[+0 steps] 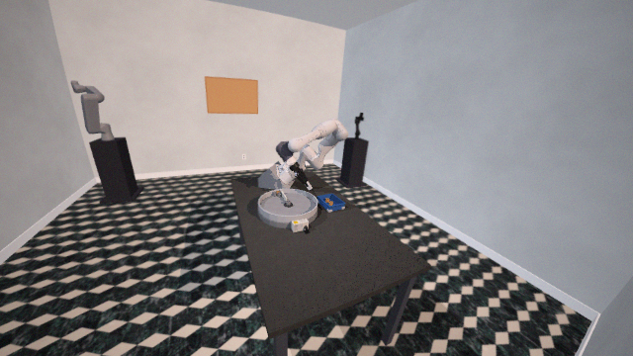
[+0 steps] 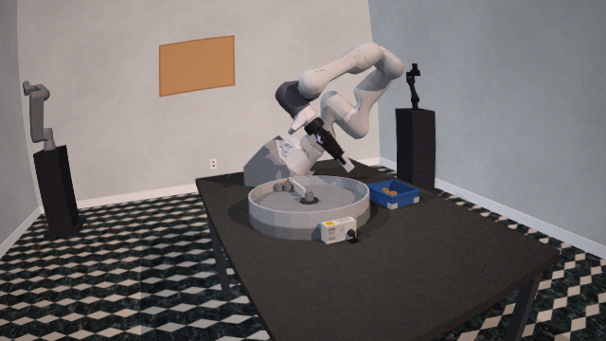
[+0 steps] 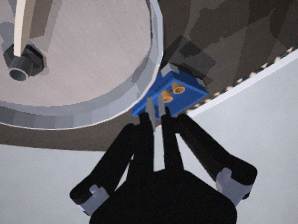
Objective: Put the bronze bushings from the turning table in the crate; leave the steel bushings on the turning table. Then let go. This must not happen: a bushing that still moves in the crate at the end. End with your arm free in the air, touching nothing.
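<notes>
The grey turning table (image 2: 284, 223) (image 1: 277, 219) (image 3: 154, 30) stands on the dark table. A steel bushing (image 2: 310, 195) (image 1: 288, 203) (image 3: 20, 66) stands at its middle. At its back rim a bronze bushing (image 2: 286, 184) (image 1: 280, 192) stands beside another steel bushing (image 2: 278, 188), next to a white bar (image 2: 298, 184). The blue crate (image 2: 407, 195) (image 1: 323, 199) (image 3: 192, 87) to the right holds two bronze bushings (image 2: 389, 191) (image 3: 172, 94). My gripper (image 2: 348, 165) (image 1: 309, 187) (image 3: 156, 103) is shut and empty. It hangs tilted in the air between the turning table and the crate.
A small white control box (image 2: 337, 229) (image 1: 298, 224) sits at the turning table's front. The arm's grey base (image 2: 265, 166) stands behind the turning table. A black pedestal (image 2: 416, 142) stands beyond the crate, off the table.
</notes>
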Controlling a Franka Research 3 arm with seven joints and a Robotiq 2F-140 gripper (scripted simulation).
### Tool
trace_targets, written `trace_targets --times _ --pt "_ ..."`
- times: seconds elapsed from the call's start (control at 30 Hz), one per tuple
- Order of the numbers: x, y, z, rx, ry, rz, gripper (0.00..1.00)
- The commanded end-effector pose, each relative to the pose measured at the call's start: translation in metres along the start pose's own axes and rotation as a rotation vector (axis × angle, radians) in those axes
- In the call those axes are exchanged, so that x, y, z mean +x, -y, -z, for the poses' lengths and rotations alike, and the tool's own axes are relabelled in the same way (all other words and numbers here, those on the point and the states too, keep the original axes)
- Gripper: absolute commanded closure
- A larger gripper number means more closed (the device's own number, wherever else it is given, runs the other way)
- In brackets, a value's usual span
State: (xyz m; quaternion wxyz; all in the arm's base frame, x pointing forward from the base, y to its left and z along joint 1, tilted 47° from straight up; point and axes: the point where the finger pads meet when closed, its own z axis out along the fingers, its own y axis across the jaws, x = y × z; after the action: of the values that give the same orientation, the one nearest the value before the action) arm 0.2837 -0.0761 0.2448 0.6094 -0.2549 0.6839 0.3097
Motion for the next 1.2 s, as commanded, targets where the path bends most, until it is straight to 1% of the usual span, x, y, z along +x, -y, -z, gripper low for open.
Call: trace_targets --times 0.0,0.2,0.5,0.57,0.73,1.07,1.13,1.17 --pt "0.002 -0.001 0.003 -0.012 0.023 0.061 0.94" --pt "0.018 0.007 0.017 0.01 0.028 0.031 0.94" --pt "0.045 0.023 0.044 0.053 0.0 0.004 0.94" --pt "0.045 0.023 0.044 0.053 0.0 0.004 0.94" --pt "0.064 0.03 0.056 0.075 0.015 -0.028 0.94" --pt "0.117 0.055 0.101 0.146 0.017 -0.113 0.94" --pt "0.117 0.055 0.101 0.146 0.017 -0.113 0.94" --pt "0.122 0.058 0.106 0.153 0.017 -0.121 0.94"
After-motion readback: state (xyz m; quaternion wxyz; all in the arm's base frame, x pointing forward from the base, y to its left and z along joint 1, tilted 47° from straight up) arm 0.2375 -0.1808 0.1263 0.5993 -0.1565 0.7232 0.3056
